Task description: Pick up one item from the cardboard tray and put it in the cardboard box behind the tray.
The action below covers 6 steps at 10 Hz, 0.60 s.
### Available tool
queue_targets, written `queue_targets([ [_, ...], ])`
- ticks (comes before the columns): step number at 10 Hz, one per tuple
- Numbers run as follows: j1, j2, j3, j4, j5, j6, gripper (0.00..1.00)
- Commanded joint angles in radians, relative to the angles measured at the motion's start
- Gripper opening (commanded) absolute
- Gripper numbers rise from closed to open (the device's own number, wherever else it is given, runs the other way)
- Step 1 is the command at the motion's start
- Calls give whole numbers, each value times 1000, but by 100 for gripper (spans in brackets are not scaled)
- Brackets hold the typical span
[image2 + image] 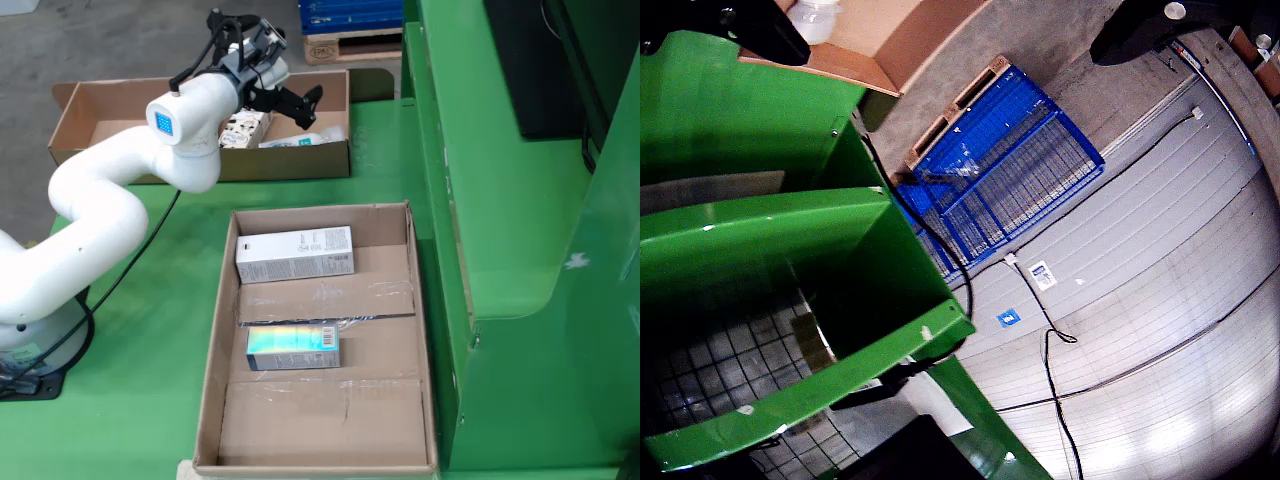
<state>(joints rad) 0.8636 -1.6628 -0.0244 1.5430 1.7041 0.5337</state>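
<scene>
Two boxes lie in my cardboard tray (318, 345) in the view from the side: a white carton (294, 254) toward twelve o'clock and a teal box (293, 347) near the centre. My gripper (303, 103) hangs over the cardboard box (200, 135) behind, fingers spread and holding nothing. A white bottle (295, 140) lies under it, at six o'clock.

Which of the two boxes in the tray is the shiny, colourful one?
The smaller box, lying nearer the camera in the tray; its side shimmers teal. The longer box behind it is plain white.
</scene>
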Motion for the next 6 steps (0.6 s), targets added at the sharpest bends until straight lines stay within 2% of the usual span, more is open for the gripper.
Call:
queue_targets([
  [1,23,86,24,75,-17,-40,100],
  [6,90,164,24,138,-60,-122,100],
])
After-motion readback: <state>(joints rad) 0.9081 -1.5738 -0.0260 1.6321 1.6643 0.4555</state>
